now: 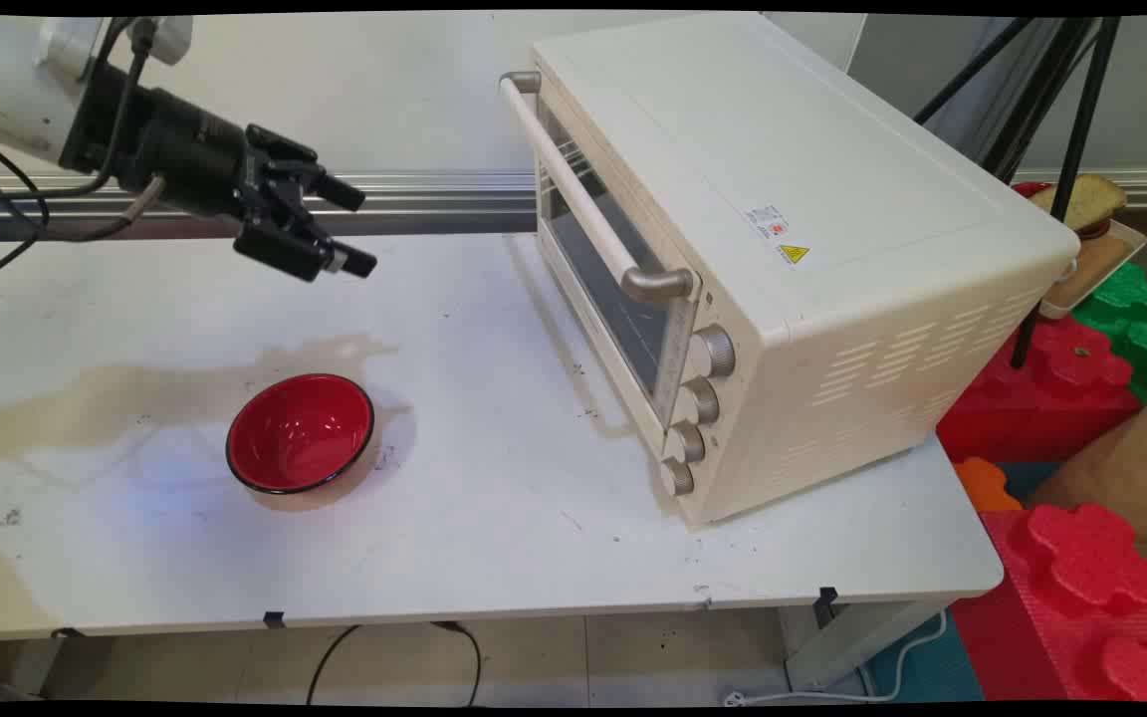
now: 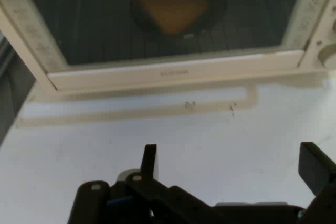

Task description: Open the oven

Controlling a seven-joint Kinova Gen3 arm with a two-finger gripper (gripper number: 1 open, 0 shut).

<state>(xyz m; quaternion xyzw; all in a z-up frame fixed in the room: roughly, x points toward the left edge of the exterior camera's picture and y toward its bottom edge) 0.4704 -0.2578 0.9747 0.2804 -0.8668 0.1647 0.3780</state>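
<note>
A: Gripper (image 1: 352, 227) position?

B: Held in the air above the table's (image 1: 494, 518) far left part, pointing toward the toaster oven (image 1: 783, 249). It touches nothing. Jaws are spread wide with nothing between them; in the hand view the two fingers (image 2: 149, 161) stand far apart over bare tabletop.

A: Nearest thing?

B: A red bowl (image 1: 301, 433) with a dark rim, upright on the table nearer the front edge and left of centre. It sits below and on the near side of the gripper, clearly apart from it. Nothing shows inside the bowl.

A: And the oven?

B: Cream-coloured, on the right half of the table, set at an angle so that its glass door (image 1: 598, 269) faces the left side, toward the gripper. The door is closed, with a long bar handle (image 1: 583, 199) along its top edge. Four knobs (image 1: 698, 403) run in a column at the door's near end.

A: Anything visible behind the glass?

B: In the hand view, yes: a brownish, roughly square item (image 2: 170, 1) on a dark round dish (image 2: 210, 11), resting on the wire rack. I cannot tell what the item is.

A: Table surface?

B: White, with the arm's pale brownish shadow (image 1: 135, 398) on the left side, behind the bowl.
</note>
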